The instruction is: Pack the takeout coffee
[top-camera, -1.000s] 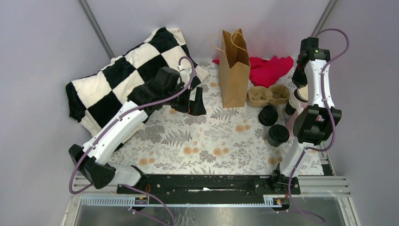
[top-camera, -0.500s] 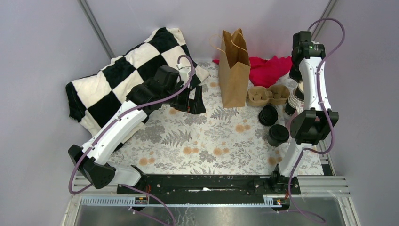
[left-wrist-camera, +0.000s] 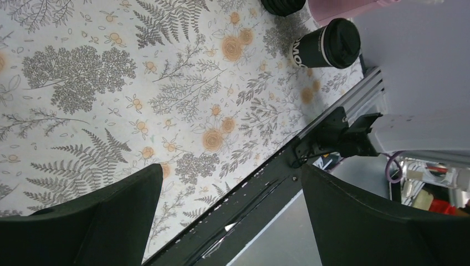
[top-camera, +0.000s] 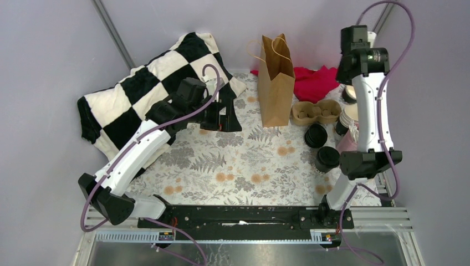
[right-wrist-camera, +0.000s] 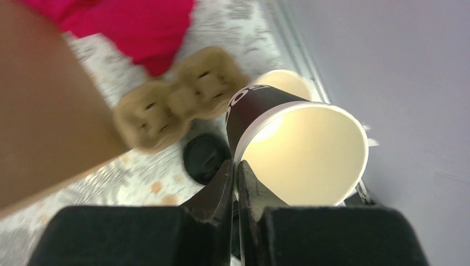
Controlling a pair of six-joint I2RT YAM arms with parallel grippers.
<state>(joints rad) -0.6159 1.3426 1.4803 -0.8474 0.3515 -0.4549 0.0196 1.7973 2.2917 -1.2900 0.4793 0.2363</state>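
So the right gripper [right-wrist-camera: 235, 166] has its fingers [right-wrist-camera: 221, 191] pinched tight on the rim of a lidless black cup [right-wrist-camera: 302, 149], held up in the air with the cardboard carrier [top-camera: 316, 112] down below. The left gripper [left-wrist-camera: 230, 172] hangs over the worktop [top-camera: 244, 160], fingers spread wide and holding nothing. A lidded black coffee cup [top-camera: 316, 134] and a stack of loose black lids stand right of the paper bag [top-camera: 276, 83].

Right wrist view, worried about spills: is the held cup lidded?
No, the black cup in the right gripper shows its pale, open inside.
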